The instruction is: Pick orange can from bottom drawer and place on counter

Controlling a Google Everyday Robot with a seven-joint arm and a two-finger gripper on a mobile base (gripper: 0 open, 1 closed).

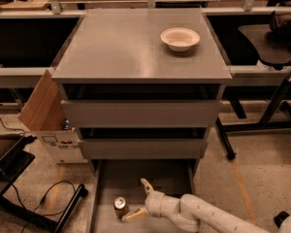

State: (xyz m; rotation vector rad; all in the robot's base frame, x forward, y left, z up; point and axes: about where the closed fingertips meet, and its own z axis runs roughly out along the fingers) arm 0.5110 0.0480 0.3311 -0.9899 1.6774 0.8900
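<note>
The orange can (pixel 120 207) stands upright at the left of the pulled-out bottom drawer (pixel 111 179); its silver top faces up. My gripper (pixel 138 199) is in the drawer just right of the can, open, with one pale finger pointing up and the other lying low beside the can's base. Neither finger grips the can. My white arm (pixel 208 217) reaches in from the lower right. The counter (pixel 131 47) is the grey top of the cabinet, above the two upper drawers.
A white bowl (pixel 180 38) sits at the back right of the counter. A cardboard box (pixel 48 120) leans against the cabinet's left side. Cables and a black stand (pixel 48 203) lie on the floor at left. A black table leg (pixel 262 125) stands at right.
</note>
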